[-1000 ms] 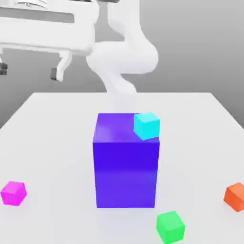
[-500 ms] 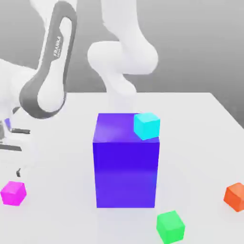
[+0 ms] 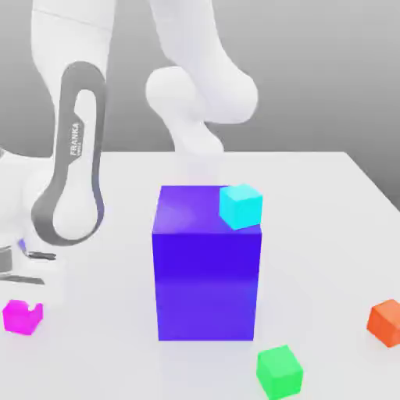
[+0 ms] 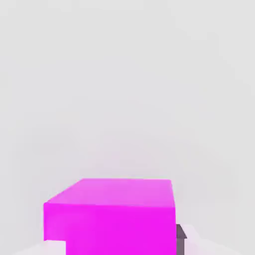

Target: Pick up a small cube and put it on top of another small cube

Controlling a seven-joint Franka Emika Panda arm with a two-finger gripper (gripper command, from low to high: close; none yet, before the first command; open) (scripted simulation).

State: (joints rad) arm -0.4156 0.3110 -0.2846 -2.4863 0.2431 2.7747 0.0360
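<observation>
The white robot arm reaches down at the exterior view's left, the largest thing in sight. The blue-violet block stands upright in the middle of the pale table. The small cubes follow: the cyan cube lies on the block's top, the green cube and the orange cube on the table towards the exterior view's right. The magenta cube is at the exterior view's left, with the gripper clamped on it.
</observation>
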